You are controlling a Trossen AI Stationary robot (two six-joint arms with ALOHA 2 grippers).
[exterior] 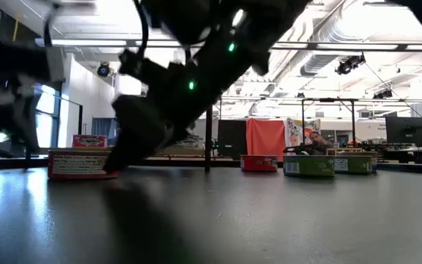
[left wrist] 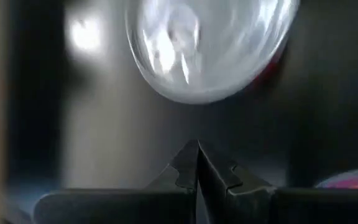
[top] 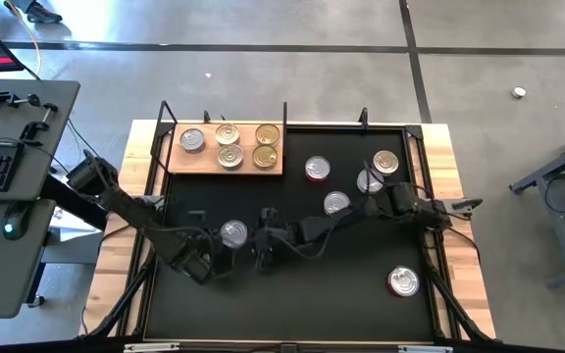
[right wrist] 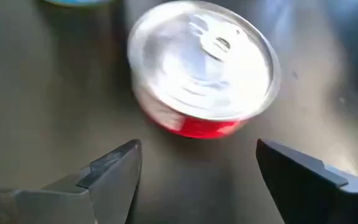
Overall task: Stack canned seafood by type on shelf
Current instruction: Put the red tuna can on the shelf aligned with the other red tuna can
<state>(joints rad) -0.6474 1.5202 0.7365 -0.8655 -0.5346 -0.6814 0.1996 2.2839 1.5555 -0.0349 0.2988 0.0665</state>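
My right gripper [right wrist: 197,171] hangs spread before a red-sided can [right wrist: 204,78] on the mat; I should center it, then close squarely. My left gripper [left wrist: 197,163] is pinched together, empty. Farther off, the shelf [top: 204,159] holds five cans.

Wooden shelf [top: 226,165] at the black mat's [top: 292,294] far edge carries five tins — one silver, four gold. Six silver-lidded tins lie loose on the mat. Both arms reach low toward separate tins on the mat.
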